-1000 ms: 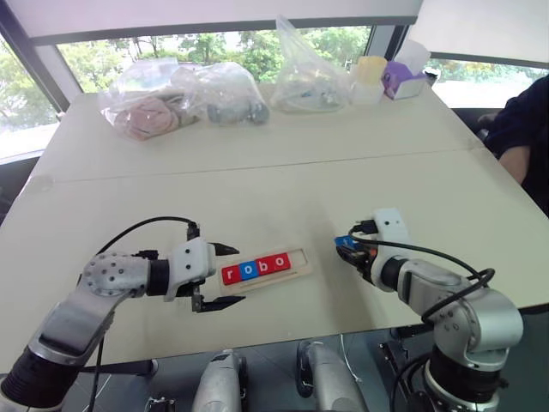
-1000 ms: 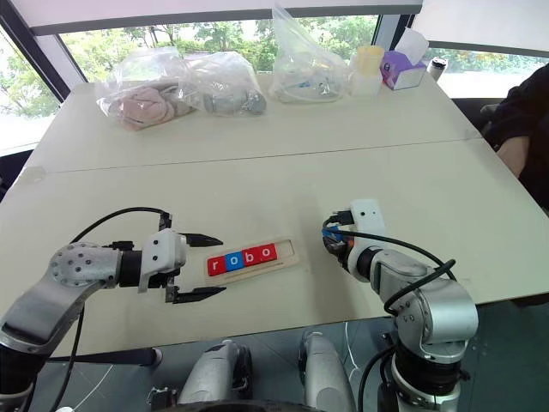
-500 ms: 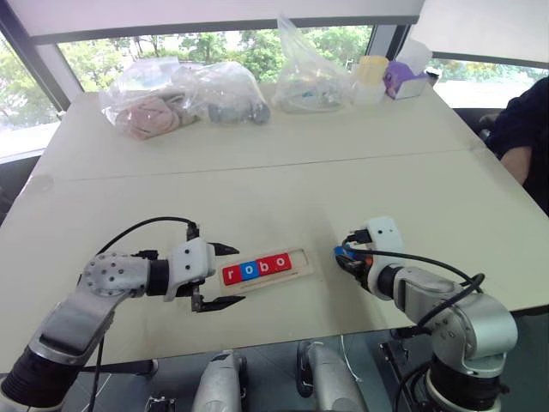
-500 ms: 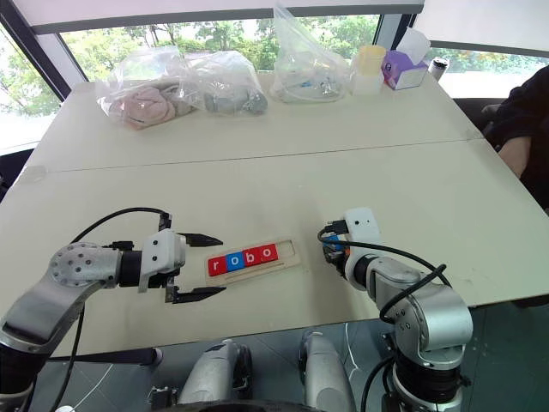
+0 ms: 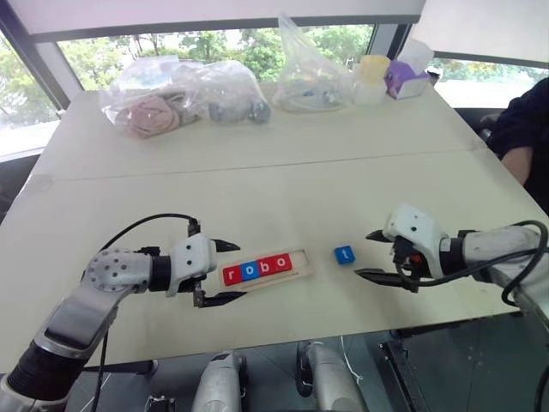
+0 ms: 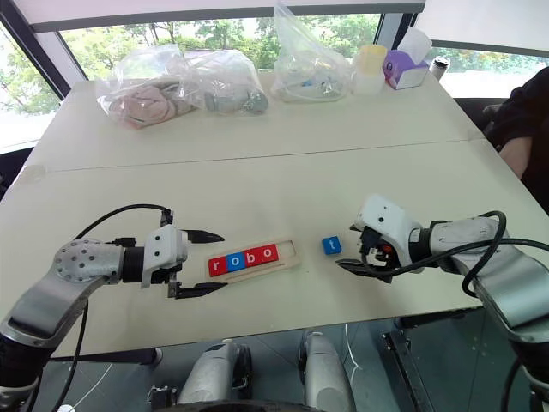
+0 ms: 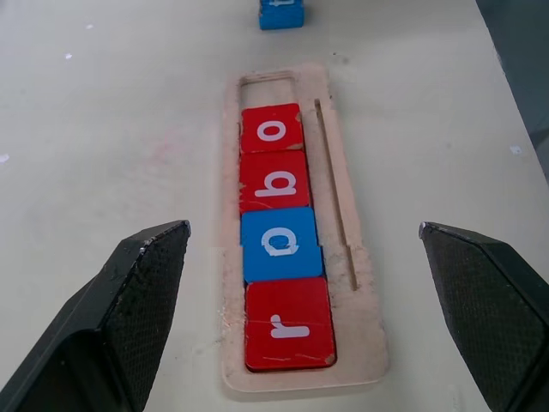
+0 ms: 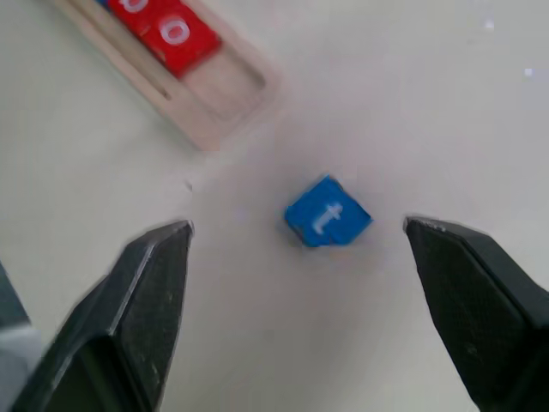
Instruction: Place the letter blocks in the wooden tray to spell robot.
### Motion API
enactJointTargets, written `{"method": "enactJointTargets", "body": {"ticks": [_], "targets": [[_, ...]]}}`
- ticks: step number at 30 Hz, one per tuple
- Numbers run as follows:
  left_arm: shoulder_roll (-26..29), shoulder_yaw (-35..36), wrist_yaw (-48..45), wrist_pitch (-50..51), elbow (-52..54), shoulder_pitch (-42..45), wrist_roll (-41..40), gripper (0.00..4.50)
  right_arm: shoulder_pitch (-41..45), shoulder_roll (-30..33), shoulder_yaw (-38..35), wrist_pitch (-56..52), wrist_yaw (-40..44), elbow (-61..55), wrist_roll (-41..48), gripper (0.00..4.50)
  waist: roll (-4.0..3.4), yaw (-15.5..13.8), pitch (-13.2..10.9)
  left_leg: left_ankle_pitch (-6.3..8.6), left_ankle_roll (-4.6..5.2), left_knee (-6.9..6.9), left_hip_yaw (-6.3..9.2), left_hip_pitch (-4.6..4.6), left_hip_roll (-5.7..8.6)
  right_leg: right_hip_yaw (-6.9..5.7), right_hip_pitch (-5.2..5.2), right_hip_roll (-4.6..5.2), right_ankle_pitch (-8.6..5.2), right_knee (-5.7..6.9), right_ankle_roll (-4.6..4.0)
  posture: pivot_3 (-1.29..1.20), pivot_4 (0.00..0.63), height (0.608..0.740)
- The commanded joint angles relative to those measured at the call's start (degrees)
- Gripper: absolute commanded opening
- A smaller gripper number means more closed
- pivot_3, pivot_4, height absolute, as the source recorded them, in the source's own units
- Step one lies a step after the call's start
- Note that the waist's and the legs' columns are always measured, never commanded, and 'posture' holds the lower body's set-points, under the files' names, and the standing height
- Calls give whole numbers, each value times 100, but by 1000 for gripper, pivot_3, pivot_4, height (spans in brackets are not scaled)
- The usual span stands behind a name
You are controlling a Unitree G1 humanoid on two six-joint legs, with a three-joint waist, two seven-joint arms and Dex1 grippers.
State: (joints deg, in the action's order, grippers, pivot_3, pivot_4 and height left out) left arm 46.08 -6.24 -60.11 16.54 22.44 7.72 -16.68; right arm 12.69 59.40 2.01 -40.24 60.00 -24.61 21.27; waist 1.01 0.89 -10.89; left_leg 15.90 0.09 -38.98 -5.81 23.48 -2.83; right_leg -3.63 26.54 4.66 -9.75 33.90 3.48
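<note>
The wooden tray [image 5: 300, 269] lies near the table's front edge and holds several letter blocks reading r, o, b, o [image 5: 256, 269]; its right-end slot is bare. A blue t block [image 5: 344, 255] lies flat on the table just right of the tray, also seen as the t block [image 8: 327, 212] and at the far end of the tray [image 7: 281, 14]. My left gripper [image 5: 227, 273] stands open at the tray's left end, its fingers [image 7: 129, 318] either side of the r block [image 7: 287, 324]. My right gripper [image 5: 374, 256] is open just right of the t block, holding nothing.
Clear plastic bags [image 5: 180, 96] with soft items, a yellow-lidded cup [image 5: 371, 79] and a purple tissue box [image 5: 403, 79] stand along the table's far side. A person's dark sleeve [image 5: 523, 129] shows at the right edge. The table's front edge [image 5: 283, 335] runs close below the tray.
My right gripper has opened, rolled over and drawn back to the right, leaving the blue t block on the table beside the tray. The left gripper has stayed still.
</note>
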Motion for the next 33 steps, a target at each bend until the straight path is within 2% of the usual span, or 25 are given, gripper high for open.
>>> {"method": "enactJointTargets", "body": {"ticks": [1, 4, 8, 21, 24, 28, 33], "targets": [[-10, -28, -32, -110, 40, 85, 42, 4500, 219, -127, 388, 1332, 568, 922, -422, 4037, -1, -7, -1, 0, 1, 0, -1, 0, 0, 0, 1, 0, 0, 2, 0, 0, 150, 740], [-4, -16, -27, -103, 69, 76, 34, 4500, 729, -415, 744, 2104, 875, 1997, -755, 4037, 0, -2, -3, -1, 2, -8, -5, -1, -1, 1, 4, -3, 2, 12, -2, 0, 150, 740], [3, 4, -11, -78, 118, 57, 27, 4500, 1188, -717, 960, 2591, 1169, 2778, -959, 4037, 0, -27, -2, -2, 3, -13, -9, -2, -1, 1, 2, -3, 2, 22, -3, 0, 150, 740], [177, 176, -88, -14, 248, -87, -80, 4500, 1633, -1138, 1159, 3116, 1530, 3474, -1356, 4037, -2, -31, -2, -2, 2, -17, -15, -2, 0, 1, 0, -2, 6, 26, -8, 0, 150, 740], [194, 196, -106, -20, 233, -85, -81, 4500, 1691, -1220, 1172, 3173, 1536, 3567, -1416, 3139, -2, -27, -2, -2, 2, -17, -16, -2, 0, 1, 0, -2, 7, 26, -9, 0, 150, 740], [213, 227, -110, -15, 247, -110, -82, 4500, 1739, -1287, 1153, 3292, 1511, 3680, -1507, 1109, -2, -25, -2, -2, 2, -17, -16, -3, 0, 1, 0, -2, 8, 28, -11, 0, 150, 740], [211, 238, -94, -1, 257, -131, -81, 4500, 1851, -1286, 1058, 2895, 1621, 3238, -1310, 1113, -2, -27, -2, -2, 2, -18, -17, -3, 0, 1, 0, -2, 10, 29, -13, 0, 150, 740]]}}
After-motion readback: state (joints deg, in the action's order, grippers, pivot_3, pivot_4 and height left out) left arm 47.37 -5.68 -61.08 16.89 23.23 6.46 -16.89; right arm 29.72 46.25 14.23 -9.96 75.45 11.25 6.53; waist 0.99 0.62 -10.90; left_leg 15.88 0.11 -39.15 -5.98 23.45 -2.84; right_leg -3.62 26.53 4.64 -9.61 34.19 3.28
